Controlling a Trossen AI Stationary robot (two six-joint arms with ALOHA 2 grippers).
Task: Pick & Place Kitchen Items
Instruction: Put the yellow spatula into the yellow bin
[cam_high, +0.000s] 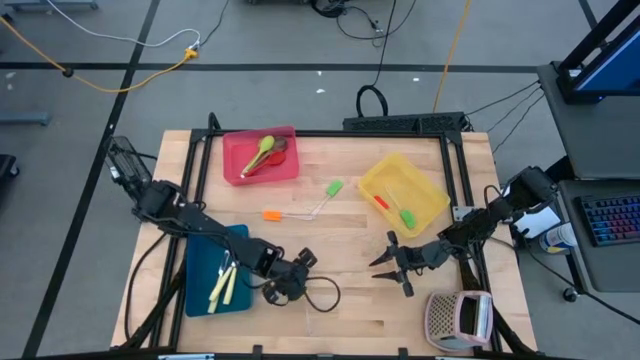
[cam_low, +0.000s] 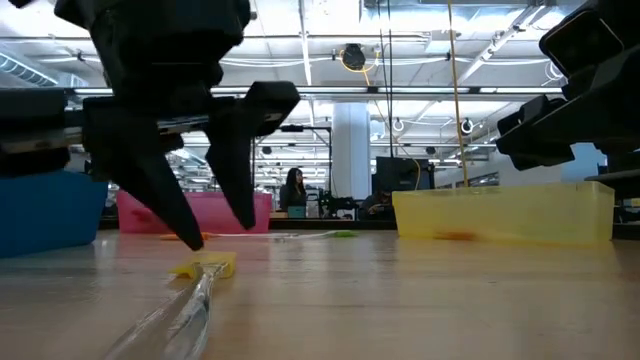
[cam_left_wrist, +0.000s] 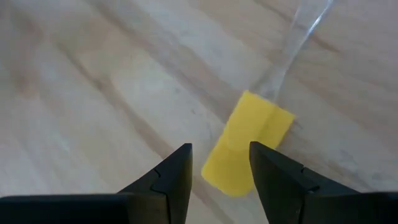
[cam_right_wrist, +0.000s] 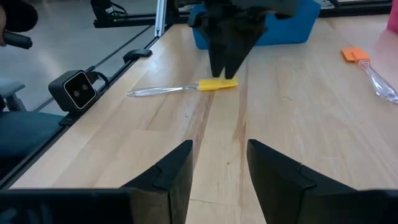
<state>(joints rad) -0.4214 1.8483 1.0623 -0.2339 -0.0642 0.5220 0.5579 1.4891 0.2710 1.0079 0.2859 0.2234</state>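
Note:
A yellow-headed spatula with a clear handle lies flat on the wooden table near its front edge, and shows in the right wrist view too. My left gripper points steeply down over it, open. Its fingertips stand on either side of the head's free end, just above the table, touching nothing. My right gripper hovers open and nearly level to the spatula's right, nothing between its fingers. An orange-headed spatula and a green-headed one lie mid-table.
A blue tray with cream-handled knives is right beside my left gripper. A red tray with spoons sits far left, a yellow tray with two utensils far right. A pinkish perforated box stands at the front right.

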